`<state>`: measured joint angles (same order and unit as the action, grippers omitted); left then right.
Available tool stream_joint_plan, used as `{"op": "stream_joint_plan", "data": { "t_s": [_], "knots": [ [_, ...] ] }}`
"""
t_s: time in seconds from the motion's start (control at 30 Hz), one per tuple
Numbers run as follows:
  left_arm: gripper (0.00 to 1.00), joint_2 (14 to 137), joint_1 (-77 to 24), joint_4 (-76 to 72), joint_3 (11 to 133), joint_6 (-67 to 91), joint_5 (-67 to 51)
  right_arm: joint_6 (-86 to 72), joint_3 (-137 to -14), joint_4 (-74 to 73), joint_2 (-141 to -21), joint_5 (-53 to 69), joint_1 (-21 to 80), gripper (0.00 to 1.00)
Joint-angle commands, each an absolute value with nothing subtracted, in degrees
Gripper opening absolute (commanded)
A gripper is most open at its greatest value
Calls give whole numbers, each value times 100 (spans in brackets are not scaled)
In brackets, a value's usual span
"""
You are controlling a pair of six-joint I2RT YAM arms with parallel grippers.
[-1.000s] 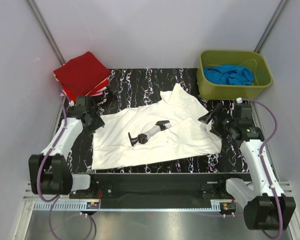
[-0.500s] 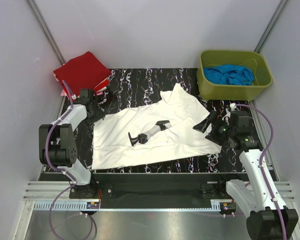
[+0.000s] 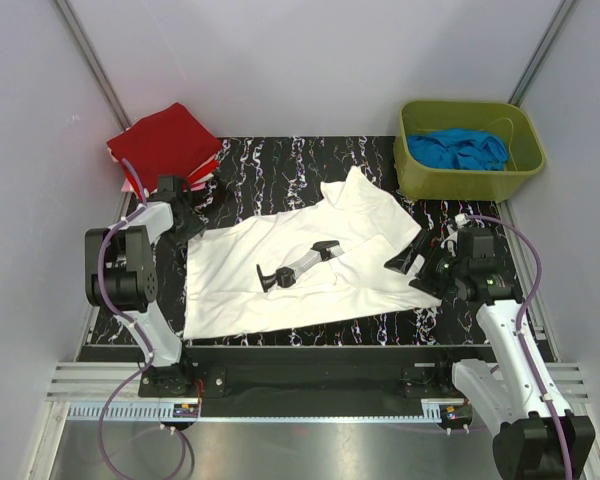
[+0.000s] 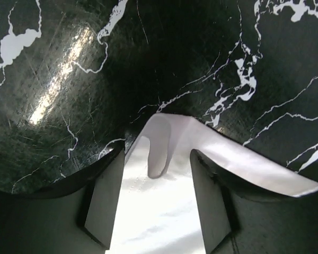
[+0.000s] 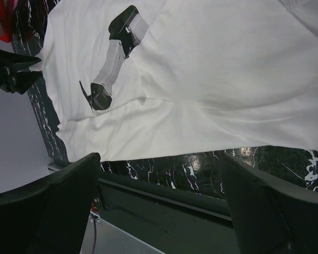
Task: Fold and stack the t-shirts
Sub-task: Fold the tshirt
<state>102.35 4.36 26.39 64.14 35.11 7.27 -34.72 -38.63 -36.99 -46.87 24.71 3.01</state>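
As the left jaws gape empty, the white t-shirt lies between them.

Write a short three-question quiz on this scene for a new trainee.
1. Which gripper is nearer the red folded stack?
2. The green bin holds: A) red cloth, B) blue cloth, C) nothing.
3. True or false: the white t-shirt lies inside the green bin.
Key: 1. the left gripper; 2. B, blue cloth; 3. false, it lies spread on the table.
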Motion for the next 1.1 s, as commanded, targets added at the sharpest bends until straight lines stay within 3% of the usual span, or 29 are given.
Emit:
{"op": "stream_joint_plan", "data": {
  "t_s": [0.0,0.07,0.17,0.3,0.47,0.6,0.9,1.07],
  "knots": [
    [56,10309,475,2355,6811,3604,765,-3366,-3867,-3727,-4597,2558,334,100],
    [52,10388,475,2373,6890,3612,730,-3357,-3850,-3727,-4623,2531,334,100],
    [39,10468,475,2417,7005,3621,703,-3357,-3841,-3700,-4650,2531,343,100],
    [0,10459,475,2426,7031,3586,650,-3357,-3823,-3604,-4711,2531,343,100],
    [0,10293,475,2610,6970,3559,641,-3322,-4121,-3410,-5132,2479,334,100],
    [0,9889,527,2646,6680,3595,615,-3252,-5069,-3603,-5930,1654,553,100],
    [0,9537,703,2295,5890,3753,107,-2629,-8909,-4280,-9471,203,1467,94],
    [0,9474,756,1847,5494,3937,-272,-2294,-11738,-5035,-11818,-297,1731,91]
  ]
}}
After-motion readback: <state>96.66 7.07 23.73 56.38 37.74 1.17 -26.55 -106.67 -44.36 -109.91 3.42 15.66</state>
